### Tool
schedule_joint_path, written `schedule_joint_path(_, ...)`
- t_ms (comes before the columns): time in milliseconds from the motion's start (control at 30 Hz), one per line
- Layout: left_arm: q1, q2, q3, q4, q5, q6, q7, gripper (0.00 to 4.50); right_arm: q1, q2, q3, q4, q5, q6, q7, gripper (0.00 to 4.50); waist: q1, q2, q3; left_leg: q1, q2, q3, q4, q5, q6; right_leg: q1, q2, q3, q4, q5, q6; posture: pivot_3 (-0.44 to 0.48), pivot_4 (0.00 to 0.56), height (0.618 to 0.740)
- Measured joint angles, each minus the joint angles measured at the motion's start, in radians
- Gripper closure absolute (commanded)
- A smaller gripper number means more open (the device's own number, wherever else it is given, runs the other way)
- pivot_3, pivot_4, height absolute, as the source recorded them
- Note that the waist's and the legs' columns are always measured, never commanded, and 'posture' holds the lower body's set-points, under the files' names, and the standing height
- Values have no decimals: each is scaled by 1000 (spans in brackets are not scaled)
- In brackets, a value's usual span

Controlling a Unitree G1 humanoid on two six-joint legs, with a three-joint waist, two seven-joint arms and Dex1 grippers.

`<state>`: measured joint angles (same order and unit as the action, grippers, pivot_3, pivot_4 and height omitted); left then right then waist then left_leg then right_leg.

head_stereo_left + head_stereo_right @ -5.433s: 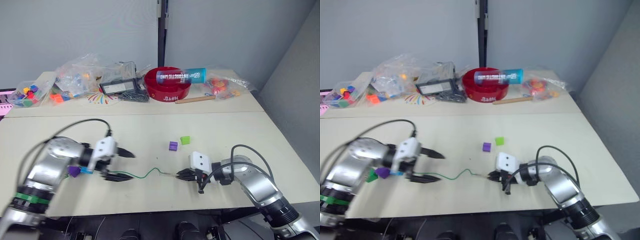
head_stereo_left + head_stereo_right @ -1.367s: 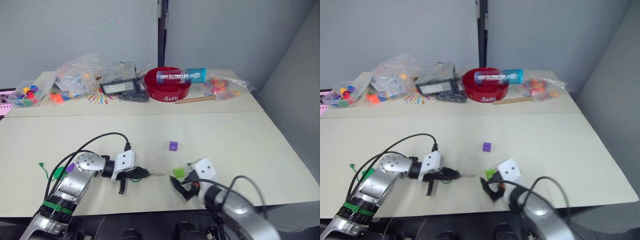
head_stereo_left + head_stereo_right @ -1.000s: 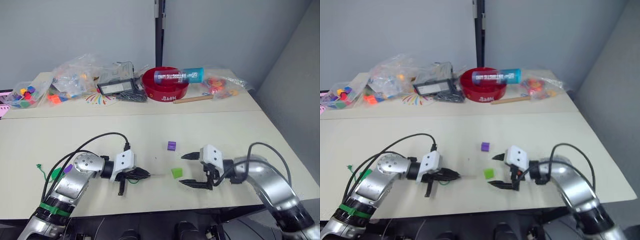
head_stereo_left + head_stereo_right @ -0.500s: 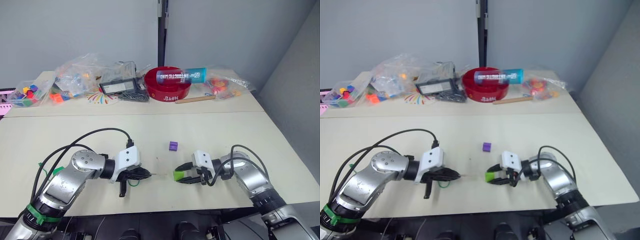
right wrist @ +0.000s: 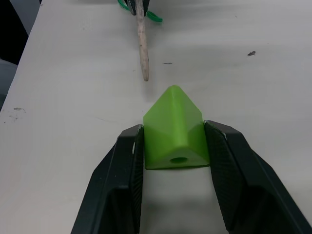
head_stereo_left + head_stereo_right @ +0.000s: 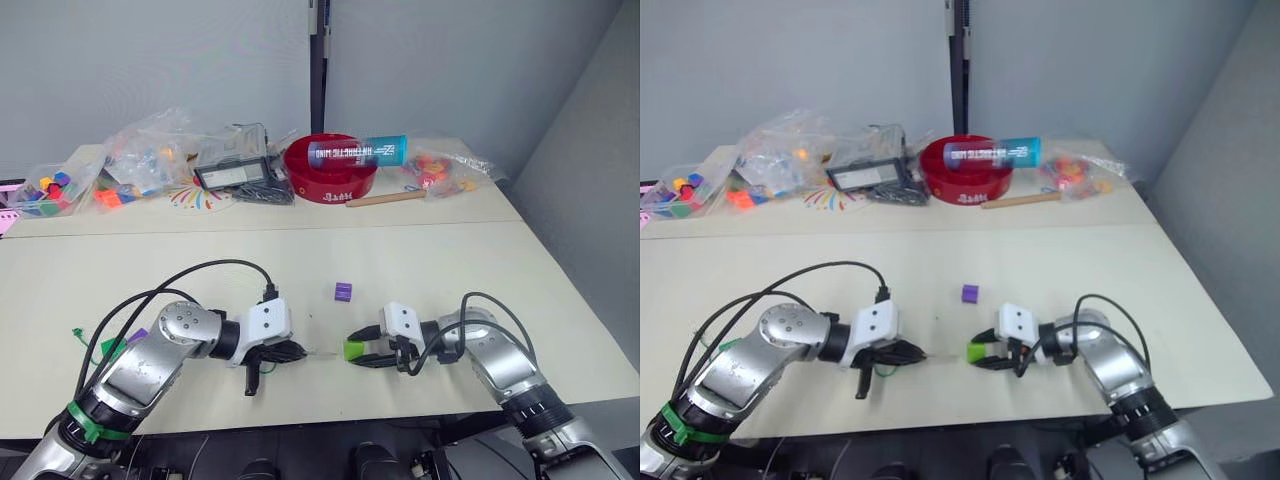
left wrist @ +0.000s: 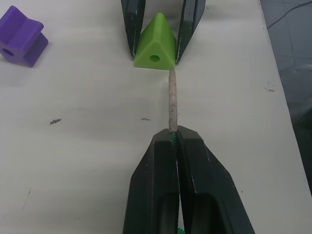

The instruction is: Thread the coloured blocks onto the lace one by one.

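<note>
Status: threading of the lime green block is at the insertion step; it is not yet on the lace.

The left pincer (image 7: 176,141) is clamped on the lace (image 7: 172,100) just behind its pale stiff tip, which projects forward, low over the desk (image 6: 480,265). The right pincer (image 5: 173,146) grips the lime green block (image 5: 174,130) between its two fingers, with the block's through-hole facing the tip. In the left wrist view the tip ends just short of the hole and sits slightly off to one side of it; in the right wrist view there is a clear gap between tip and block. No part of the tip has entered the hole.

Done, judged from the layout: near the left arm's elbow, a purple block (image 6: 138,335) and a green piece (image 6: 112,348) lie along the trailing green cord. These are probably already threaded, but that cannot be confirmed.

Remaining:
- Lime green block: align the hole with the tip, push the tip through, slide the block down the cord.
- Loose purple block (image 6: 343,291): it lies on the desk just beyond the two pincers, touching neither, and has not been threaded.

The light blue block cannot be identified here. The far edge of the desk carries bags of toy pieces (image 6: 150,155) and a red bowl (image 6: 335,175), well apart from the work.
</note>
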<state>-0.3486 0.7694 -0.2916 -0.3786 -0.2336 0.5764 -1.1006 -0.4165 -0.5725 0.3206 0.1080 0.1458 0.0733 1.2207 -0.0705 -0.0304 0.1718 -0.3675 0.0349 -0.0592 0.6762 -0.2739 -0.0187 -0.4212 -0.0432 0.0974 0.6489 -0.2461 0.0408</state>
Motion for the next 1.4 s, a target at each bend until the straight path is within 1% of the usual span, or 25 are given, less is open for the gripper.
schedule_joint_path(500, -27, -36, -32, 4, 23, 0, 49, 4500, 2, -1, 0, -14, -13, -1, -3, 3116, 1, 0, 0, 0, 0, 0, 0, 0, 0, 0, 0, 0, 0, 0, 0, 0, 150, 740)
schedule_joint_path(733, -26, -76, -59, 45, 44, -42, 59, 4500, 3, -2, 1, -25, -20, 4, -6, 3116, 0, 0, 0, 0, 0, 0, 0, 0, 0, 0, 0, 0, 0, 0, 0, 0, 150, 740)
schedule_joint_path(800, -29, -89, -63, 54, 50, -53, 60, 4500, 3, -2, 1, -32, -28, 7, -7, 3116, 1, 0, 0, 0, 0, 0, 0, 0, 0, 0, 0, 0, 0, 0, 0, 0, 150, 740)
schedule_joint_path(967, -87, -140, -101, 119, 79, -52, 59, 4500, 4, -6, 1, -58, -46, 24, -7, 3116, 3, 0, 0, 0, 0, 0, 1, 0, 0, 1, 0, 0, 0, 0, 0, 0, 150, 740)
schedule_joint_path(1267, -111, -196, -112, 129, 78, -17, 55, 4500, -9, -5, 6, -93, -58, 92, -12, 3116, 3, 0, 0, 0, 0, 0, 1, 0, 0, 1, 0, 0, 0, 0, 0, 0, 150, 740)
schedule_joint_path(1400, -123, -251, -122, 172, 80, -6, 60, 4500, -10, -1, 11, -120, -67, 121, -17, 3116, 2, 0, 0, 0, -1, 0, 1, 0, 0, 1, 0, 0, 0, 0, 0, 0, 150, 740)
